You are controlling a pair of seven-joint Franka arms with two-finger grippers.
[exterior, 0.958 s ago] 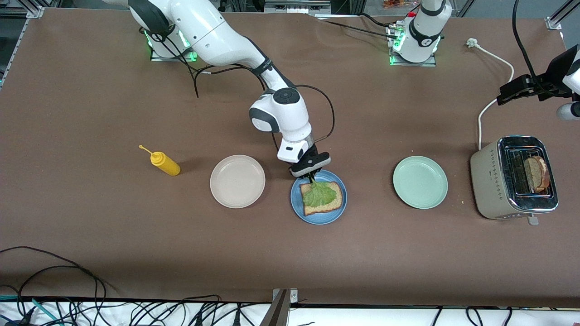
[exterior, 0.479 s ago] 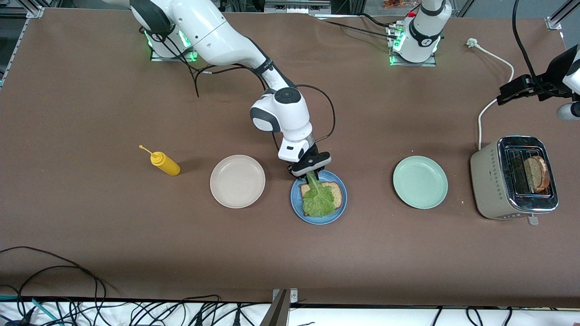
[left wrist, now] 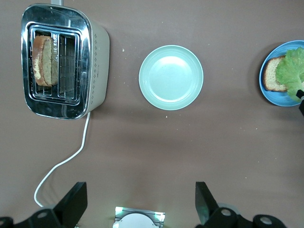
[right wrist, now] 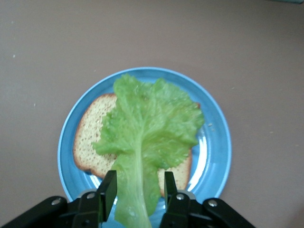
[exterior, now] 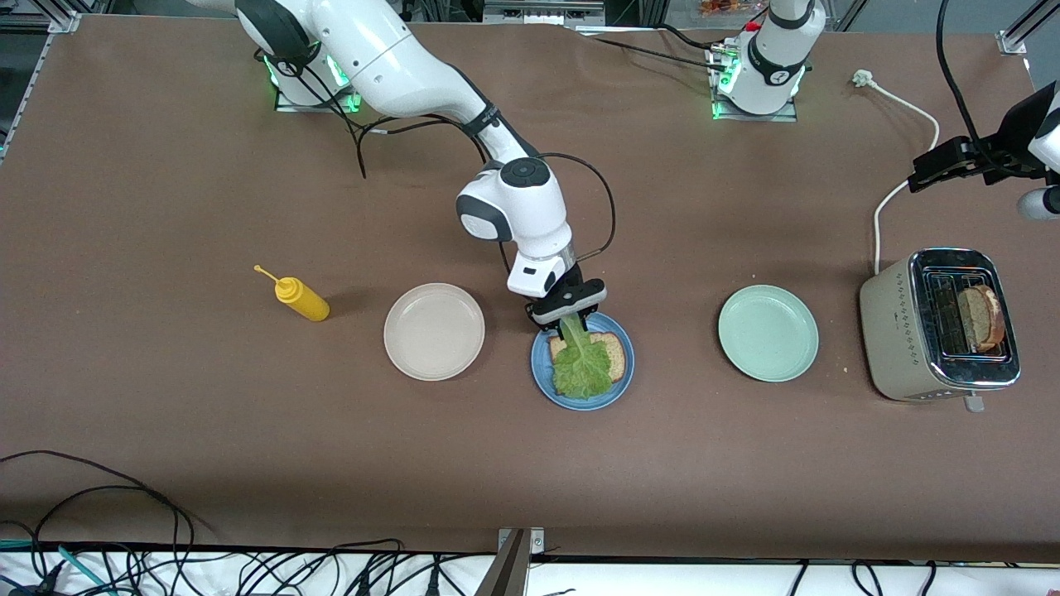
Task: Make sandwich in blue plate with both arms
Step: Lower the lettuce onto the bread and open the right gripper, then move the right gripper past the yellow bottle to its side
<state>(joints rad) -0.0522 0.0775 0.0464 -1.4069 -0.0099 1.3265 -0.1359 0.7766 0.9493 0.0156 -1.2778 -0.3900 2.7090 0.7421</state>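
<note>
The right gripper [right wrist: 137,190] stands apart around the lettuce [right wrist: 149,128] stem over the blue plate [right wrist: 216,156]; lift straight so the leaf rests on the bread [right wrist: 90,142]. The left gripper [left wrist: 137,202] waits spread wide over the counter [left wrist: 190,152].

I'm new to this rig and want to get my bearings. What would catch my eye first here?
The right hand hangs over the blue plate mid-table, fingers parted around the stem of a lettuce leaf draped on a bread slice. Toward the left arm's end stands a toaster with a second slice in its slot; the left hand waits open, high over that end.
</note>
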